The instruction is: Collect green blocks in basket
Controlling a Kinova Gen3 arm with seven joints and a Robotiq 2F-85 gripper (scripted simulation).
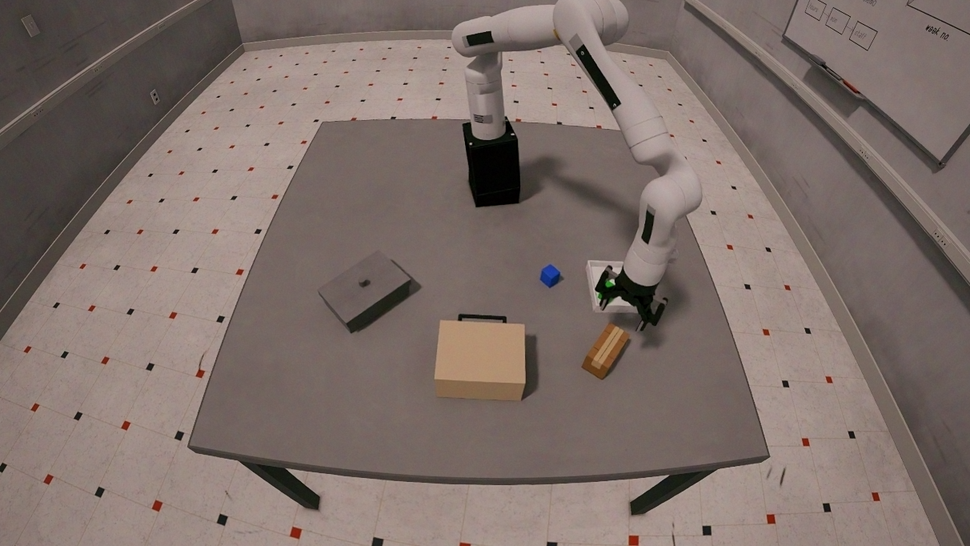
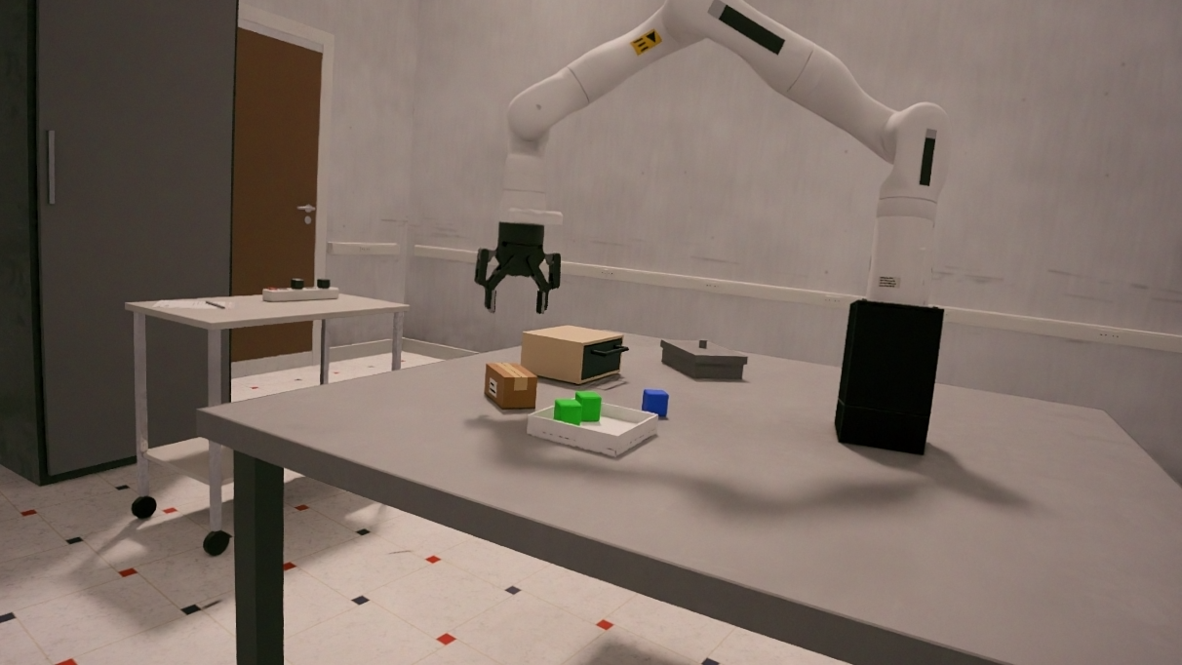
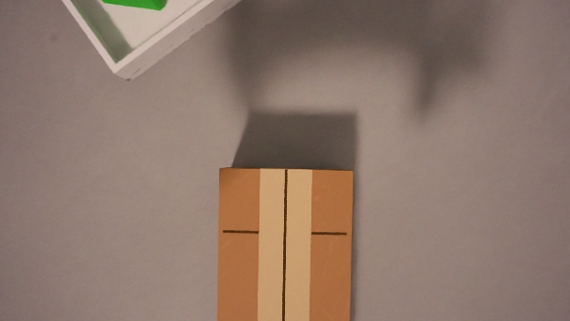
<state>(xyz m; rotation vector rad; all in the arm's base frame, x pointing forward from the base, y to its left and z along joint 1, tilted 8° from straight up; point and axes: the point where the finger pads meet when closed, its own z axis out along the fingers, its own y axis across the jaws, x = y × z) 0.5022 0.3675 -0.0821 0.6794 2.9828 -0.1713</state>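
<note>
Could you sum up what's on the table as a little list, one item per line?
basket: white, holds two green blocks
blue block: outside the basket
cardboard box: beside the basket
cabinet: light wood, drawer looks shut
metal box: grey, lid on
robot's fingers: open, above the table
</note>
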